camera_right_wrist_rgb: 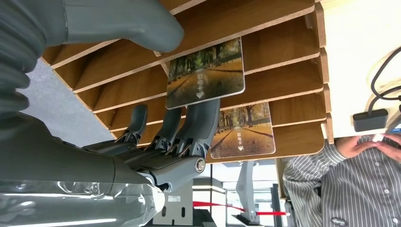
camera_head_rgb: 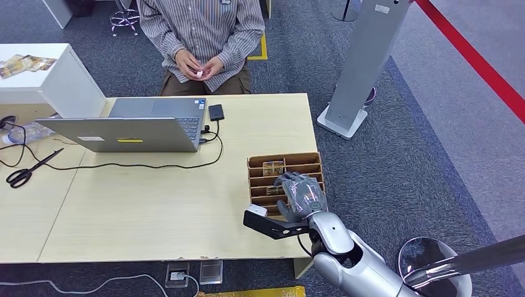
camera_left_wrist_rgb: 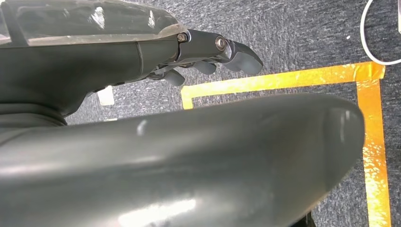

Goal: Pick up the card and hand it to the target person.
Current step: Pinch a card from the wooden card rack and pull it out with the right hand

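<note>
With spread fingers, the right hand [camera_head_rgb: 301, 196] is lowered over the slotted card rack [camera_head_rgb: 312, 158] right of centre; no card [camera_right_wrist_rgb: 206, 74] is gripped, handover to the person [camera_head_rgb: 201, 28] is judged outstanding

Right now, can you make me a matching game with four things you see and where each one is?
Things:
1. laptop
2. scissors
3. card organizer
4. right hand

Places:
A. over the wooden slots
B. far left of the desk
C. right part of the desk, holding picture cards
D. open in front of the seated person

Pairs: 1-D, 2-B, 3-C, 4-A
</note>
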You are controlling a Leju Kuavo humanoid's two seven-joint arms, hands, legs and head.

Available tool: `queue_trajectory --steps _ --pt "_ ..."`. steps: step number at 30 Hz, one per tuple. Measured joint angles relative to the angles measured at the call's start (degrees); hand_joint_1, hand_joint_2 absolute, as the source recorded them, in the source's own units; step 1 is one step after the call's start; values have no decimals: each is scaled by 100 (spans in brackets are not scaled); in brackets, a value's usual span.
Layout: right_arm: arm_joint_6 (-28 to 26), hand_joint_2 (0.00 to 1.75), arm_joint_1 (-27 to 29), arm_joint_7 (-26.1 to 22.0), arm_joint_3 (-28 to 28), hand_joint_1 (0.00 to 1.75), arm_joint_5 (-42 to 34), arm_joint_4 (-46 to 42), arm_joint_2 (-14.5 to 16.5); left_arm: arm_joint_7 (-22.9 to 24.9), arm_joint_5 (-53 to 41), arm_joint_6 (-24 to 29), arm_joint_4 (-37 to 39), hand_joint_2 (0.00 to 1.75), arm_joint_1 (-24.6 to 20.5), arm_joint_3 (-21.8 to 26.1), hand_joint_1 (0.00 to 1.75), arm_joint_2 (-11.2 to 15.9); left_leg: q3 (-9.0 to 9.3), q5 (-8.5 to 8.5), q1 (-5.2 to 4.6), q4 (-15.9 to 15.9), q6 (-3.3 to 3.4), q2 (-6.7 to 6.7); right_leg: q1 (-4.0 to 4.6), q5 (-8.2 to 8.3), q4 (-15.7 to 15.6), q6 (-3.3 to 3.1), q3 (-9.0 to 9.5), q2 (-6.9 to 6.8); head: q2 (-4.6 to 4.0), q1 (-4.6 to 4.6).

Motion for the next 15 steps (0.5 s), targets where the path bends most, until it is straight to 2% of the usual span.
queue_trajectory --steps 9,15 --pt "0 175 0 14 0 100 -16 2 3 0 0 -8 0 0 0 0 0 0 0 0 0 0 0 0 0 0 0 0 0 0 0 -2" --pt "0 175 -1 19 -2 153 -15 2 7 0 0 -9 0 0 0 -2 0 0 0 0 0 0 0 0 0 0 0 0 0 0 0 -2"
